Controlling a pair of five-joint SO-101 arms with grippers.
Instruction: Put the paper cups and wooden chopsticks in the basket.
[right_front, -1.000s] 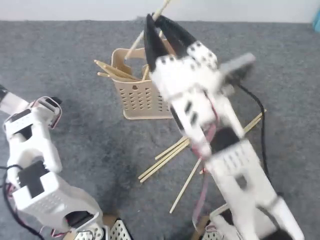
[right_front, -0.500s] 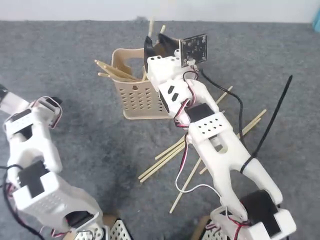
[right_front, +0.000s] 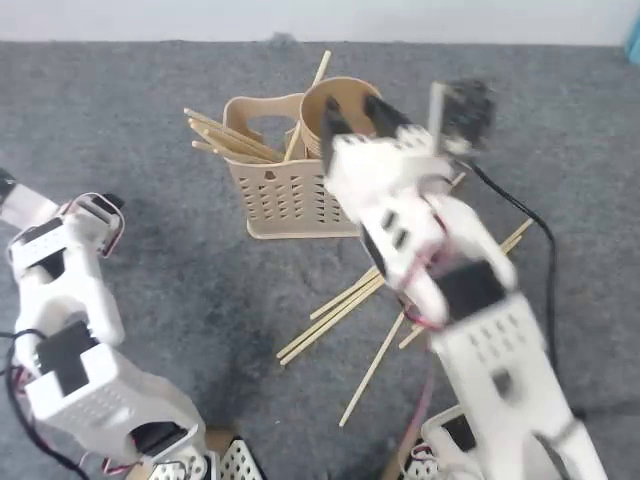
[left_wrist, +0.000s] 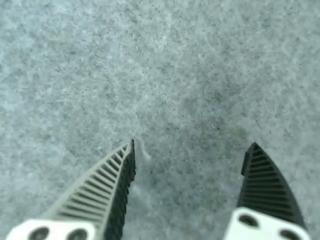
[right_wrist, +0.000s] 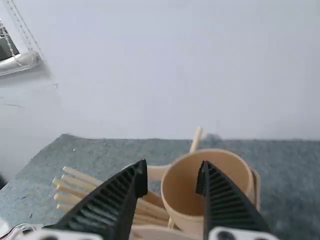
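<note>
Beige slotted plastic basket (right_front: 285, 195) holds the tan paper cup (right_front: 345, 92). Right gripper (right_front: 357, 112) hangs by the basket, jaws apart and empty. It should probably pinch a loose wooden chopstick (right_front: 335, 312) beside the basket at mid-length.

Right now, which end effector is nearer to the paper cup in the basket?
Right. The right end effector hangs open right at the paper cup in the basket. The left end effector is open over bare grey mat, well away from the basket.

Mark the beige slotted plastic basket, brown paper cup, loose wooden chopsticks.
beige slotted plastic basket (right_front: 285, 195), high view, front wall.
brown paper cup (right_front: 352, 100), high view, inner wall.
loose wooden chopsticks (right_front: 330, 318), high view, mid-bundle.
</note>
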